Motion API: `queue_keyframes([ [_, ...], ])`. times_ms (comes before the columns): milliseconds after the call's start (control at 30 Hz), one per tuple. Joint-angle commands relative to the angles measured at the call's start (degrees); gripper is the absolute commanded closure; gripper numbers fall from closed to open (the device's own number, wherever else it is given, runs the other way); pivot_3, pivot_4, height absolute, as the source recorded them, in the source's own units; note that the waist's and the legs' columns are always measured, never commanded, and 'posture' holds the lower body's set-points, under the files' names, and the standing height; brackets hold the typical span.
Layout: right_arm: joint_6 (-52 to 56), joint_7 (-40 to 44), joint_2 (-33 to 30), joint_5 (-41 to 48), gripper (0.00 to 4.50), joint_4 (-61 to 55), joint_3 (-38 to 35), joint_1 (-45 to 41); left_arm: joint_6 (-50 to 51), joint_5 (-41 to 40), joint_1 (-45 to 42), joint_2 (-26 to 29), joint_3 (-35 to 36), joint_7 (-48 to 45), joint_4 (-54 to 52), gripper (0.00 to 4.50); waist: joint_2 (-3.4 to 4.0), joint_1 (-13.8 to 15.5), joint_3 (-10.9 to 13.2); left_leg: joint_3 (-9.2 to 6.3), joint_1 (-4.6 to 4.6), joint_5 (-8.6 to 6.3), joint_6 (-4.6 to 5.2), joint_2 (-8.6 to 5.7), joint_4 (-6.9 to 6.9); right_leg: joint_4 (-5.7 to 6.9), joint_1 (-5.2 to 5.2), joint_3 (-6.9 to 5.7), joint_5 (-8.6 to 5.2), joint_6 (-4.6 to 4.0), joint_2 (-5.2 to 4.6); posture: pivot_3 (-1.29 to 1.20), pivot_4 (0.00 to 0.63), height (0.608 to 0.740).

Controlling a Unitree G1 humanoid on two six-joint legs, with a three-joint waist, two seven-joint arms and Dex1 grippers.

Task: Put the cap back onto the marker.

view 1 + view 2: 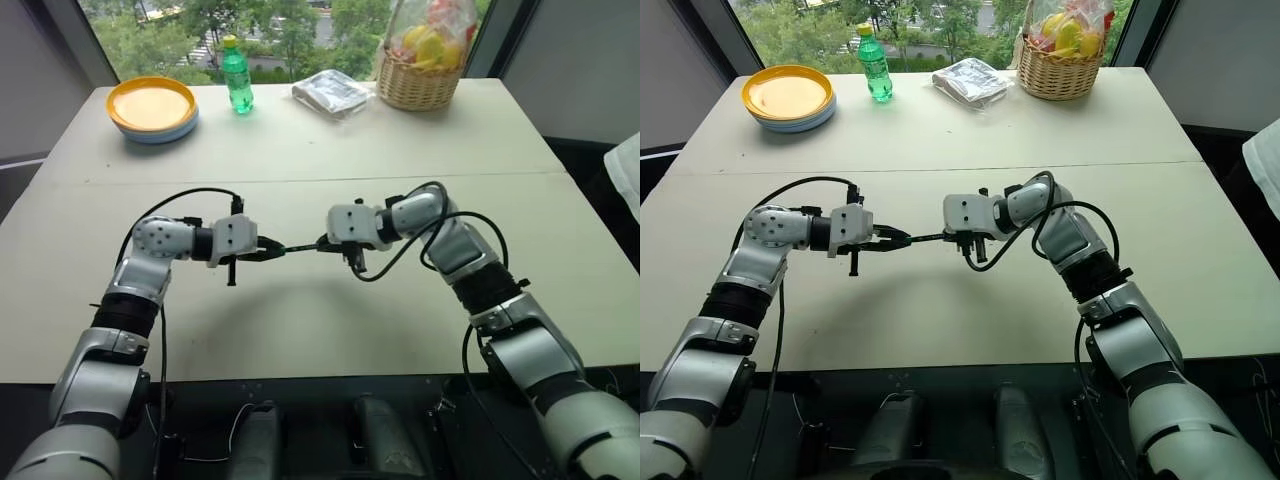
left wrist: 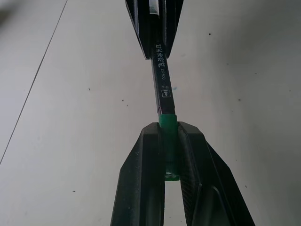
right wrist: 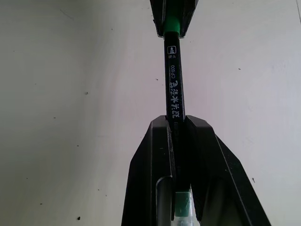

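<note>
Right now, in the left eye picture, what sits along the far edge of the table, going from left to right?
Stack of plates → green drink bottle → clear plastic packet → wicker basket with wrapped, colourful contents.

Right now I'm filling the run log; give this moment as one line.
left gripper: shut on cap | right gripper: shut on marker | cap meets marker end | held above table

Both arms bent inward above the counter, left pincer (image 1: pixel 268 252) and right pincer (image 1: pixel 322 243) pointing toward each other tip to tip, tilted slightly downward, each one's black fingers clamped closed, wrists near level
</note>
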Motion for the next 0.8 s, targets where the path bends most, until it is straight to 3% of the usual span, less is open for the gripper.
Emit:
queue_keyframes([
  [33,-1.0,-0.7,1.8,0.1,4.48,-0.7,1.2,-1.5,1.0,-2.8,-2.7,-1.3,0.5,0.3,-3.9,4.50,0.00,0.0,0.0,0.00,0.00,0.00,0.00,0.00,0.00,0.00,0.00,0.00,0.00,0.00,0.00,0.00,0.150,0.740],
  [400,-2.4,-1.0,2.0,-0.8,4.48,-3.0,2.3,-1.5,10.4,-9.5,-2.0,-2.9,2.9,-3.0,-8.2,4.50,0.00,0.0,0.0,-0.01,-0.05,0.00,0.00,0.00,0.01,0.01,-0.05,0.00,0.00,0.00,0.00,0.00,0.150,0.740],
  [800,-3.2,-1.0,2.7,-2.1,4.48,-4.0,3.1,-2.0,7.2,-5.3,-1.5,-1.8,1.0,-3.8,-7.4,4.50,0.00,-0.1,0.0,-0.01,-0.13,0.00,0.00,0.00,0.02,0.02,-0.13,0.00,0.00,0.00,0.00,0.00,0.150,0.740],
])
